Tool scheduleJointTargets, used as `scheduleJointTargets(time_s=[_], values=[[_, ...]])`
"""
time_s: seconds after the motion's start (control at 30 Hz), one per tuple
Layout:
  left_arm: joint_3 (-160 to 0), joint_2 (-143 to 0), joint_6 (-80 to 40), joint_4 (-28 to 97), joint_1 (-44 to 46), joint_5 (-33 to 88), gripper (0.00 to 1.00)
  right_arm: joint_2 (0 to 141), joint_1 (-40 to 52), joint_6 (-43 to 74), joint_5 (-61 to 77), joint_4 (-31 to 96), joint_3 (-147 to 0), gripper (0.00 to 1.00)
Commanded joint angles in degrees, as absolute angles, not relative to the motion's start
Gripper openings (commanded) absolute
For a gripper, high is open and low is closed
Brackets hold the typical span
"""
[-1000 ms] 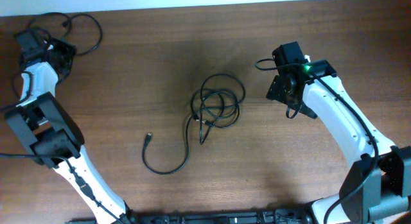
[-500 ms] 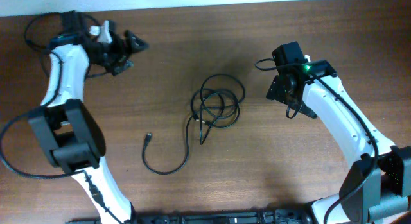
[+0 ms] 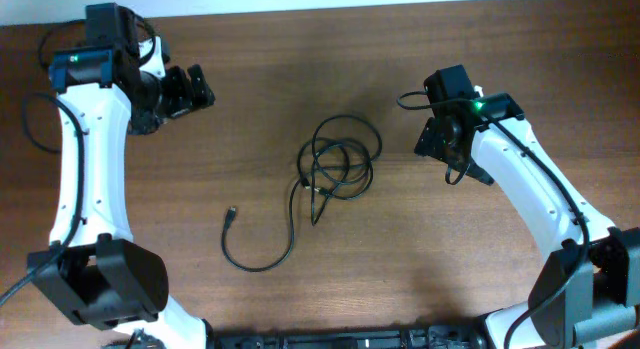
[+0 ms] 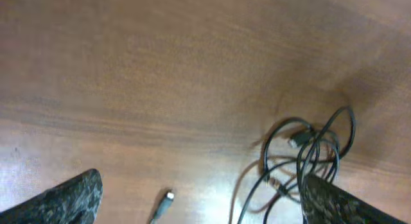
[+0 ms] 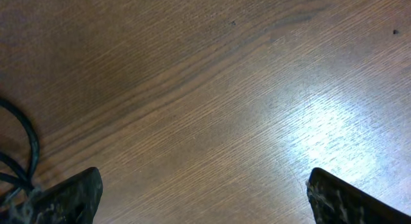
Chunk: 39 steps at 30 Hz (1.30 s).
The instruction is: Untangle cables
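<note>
Cables (image 3: 338, 167) in a loose coiled tangle mid wooden table (image 3: 450, 279), one strand trailing down-left to a small plug end (image 3: 231, 213).
Thin, light, floppy, likely to drag as a bunch; best pinched at the free plug tail or an outer loop, not the crossed centre. Left gripper (image 4: 202, 201) spread wide, empty, well apart up-left; right gripper (image 5: 202, 201) spread wide, empty, near on the right.

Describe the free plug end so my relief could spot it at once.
Find the tangled cables at the middle of the table. One strand leaves their lower left and sweeps in a U leftward. The plug tips it, lying alone on bare wood, apart from the tangle.
</note>
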<state>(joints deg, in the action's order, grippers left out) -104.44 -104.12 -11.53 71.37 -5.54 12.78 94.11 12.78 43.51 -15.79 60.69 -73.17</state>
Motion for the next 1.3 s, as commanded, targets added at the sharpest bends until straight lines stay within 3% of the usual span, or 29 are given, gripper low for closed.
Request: scheduleJointTargets(time_s=[0.0, 1.27], values=[[-104.14, -104.44, -10.83, 73.49, -5.41, 12.38, 0.99, 94.11, 12.73, 43.31, -16.10, 60.69, -73.30, 0.98], [-104.14, -104.44, -10.81, 74.70, -5.37, 12.38, 0.99, 94.11, 12.73, 43.31, -16.08, 60.69, -73.30, 0.98]])
